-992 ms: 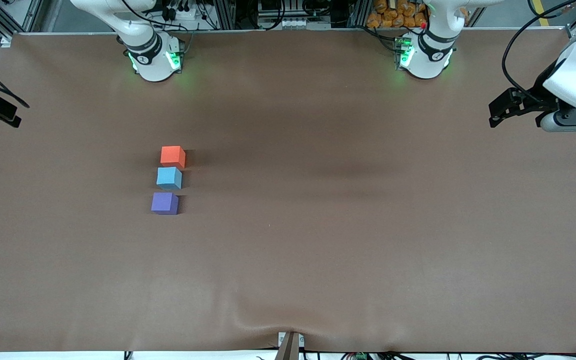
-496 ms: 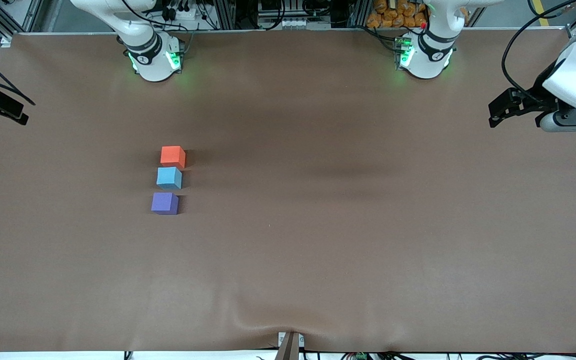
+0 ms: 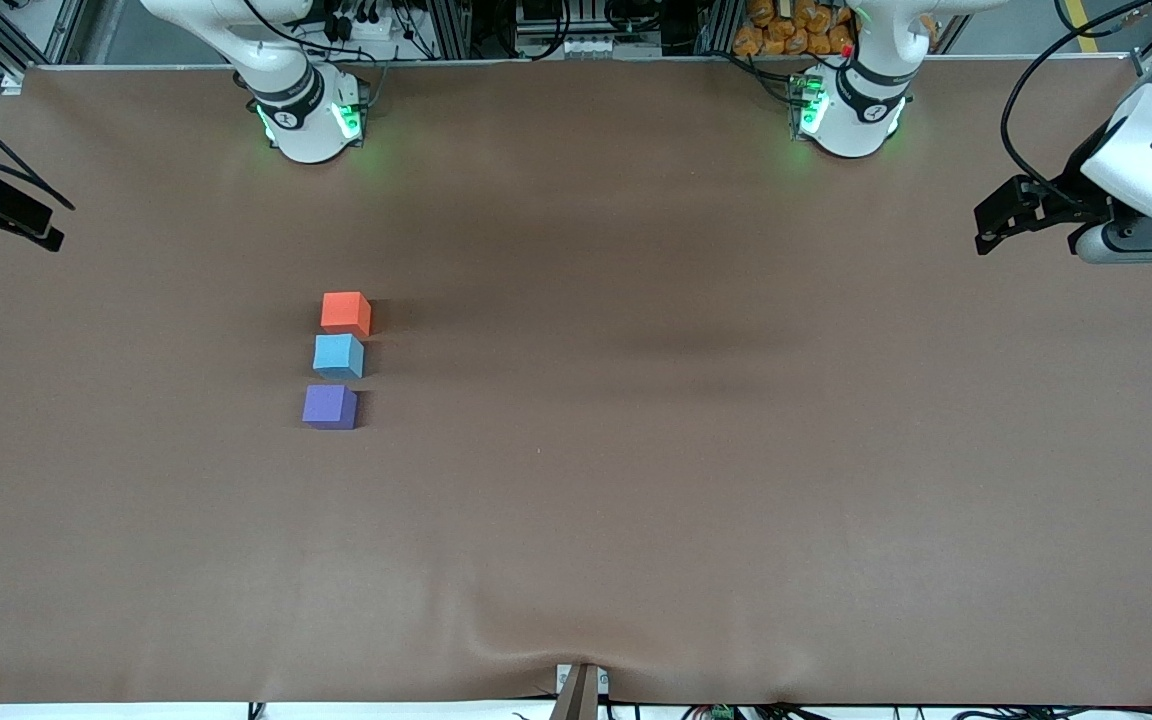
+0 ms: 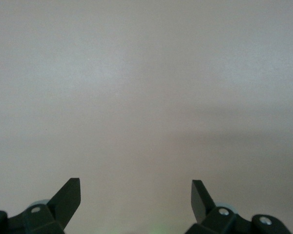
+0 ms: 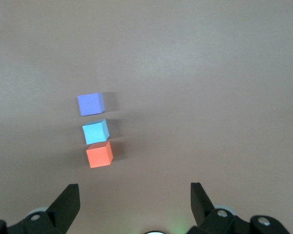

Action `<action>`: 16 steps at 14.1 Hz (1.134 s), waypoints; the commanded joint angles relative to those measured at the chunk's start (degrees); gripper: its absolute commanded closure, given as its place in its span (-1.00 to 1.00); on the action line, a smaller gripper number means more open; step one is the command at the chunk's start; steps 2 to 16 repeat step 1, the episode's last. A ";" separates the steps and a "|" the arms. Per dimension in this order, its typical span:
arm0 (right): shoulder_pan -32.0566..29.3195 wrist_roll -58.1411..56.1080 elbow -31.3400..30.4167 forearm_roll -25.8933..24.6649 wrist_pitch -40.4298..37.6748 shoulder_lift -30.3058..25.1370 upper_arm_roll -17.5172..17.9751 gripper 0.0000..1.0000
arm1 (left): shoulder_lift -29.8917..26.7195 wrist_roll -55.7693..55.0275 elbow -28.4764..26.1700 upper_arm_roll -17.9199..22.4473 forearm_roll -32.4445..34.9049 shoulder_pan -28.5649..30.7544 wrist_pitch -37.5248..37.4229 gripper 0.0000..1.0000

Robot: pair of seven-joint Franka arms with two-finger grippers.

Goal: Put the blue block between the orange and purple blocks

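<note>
Three small cubes stand in a short line on the brown table, toward the right arm's end. The orange block is farthest from the front camera. The purple block is nearest. The blue block sits between them with narrow gaps. My right gripper hangs open and empty over the table's edge at the right arm's end, well apart from the cubes. My left gripper is open and empty over the left arm's end, above bare table.
The brown table cover has a wrinkle near its front edge at the middle. The two arm bases stand along the table edge farthest from the front camera.
The right gripper has drifted a little inward over the table's edge. The left gripper has barely shifted. The three cubes have not moved.
</note>
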 commanded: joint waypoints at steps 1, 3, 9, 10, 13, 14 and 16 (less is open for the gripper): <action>-0.99 -0.58 -1.82 1.41 1.02 -1.65 0.48 -1.00 | 0.22 -0.76 0.49 -0.11 0.09 -0.11 0.20 -1.00; -0.99 -0.58 -1.82 1.41 1.02 -1.65 0.48 -1.00 | 0.22 -0.76 0.49 -0.11 0.09 -0.11 0.20 -1.00; -0.99 -0.58 -1.82 1.41 1.02 -1.65 0.48 -1.00 | 0.22 -0.76 0.49 -0.11 0.09 -0.11 0.20 -1.00; -0.99 -0.58 -1.82 1.41 1.02 -1.65 0.48 -1.00 | 0.22 -0.76 0.49 -0.11 0.09 -0.11 0.20 -1.00; -0.99 -0.58 -1.82 1.41 1.02 -1.65 0.48 -1.00 | 0.22 -0.76 0.49 -0.11 0.09 -0.11 0.20 -1.00; -0.99 -0.58 -1.82 1.41 1.02 -1.65 0.48 -1.00 | 0.22 -0.76 0.49 -0.11 0.09 -0.11 0.20 -1.00; -0.99 -0.58 -1.82 1.41 1.02 -1.65 0.48 -1.00 | 0.22 -0.76 0.49 -0.11 0.09 -0.11 0.20 -1.00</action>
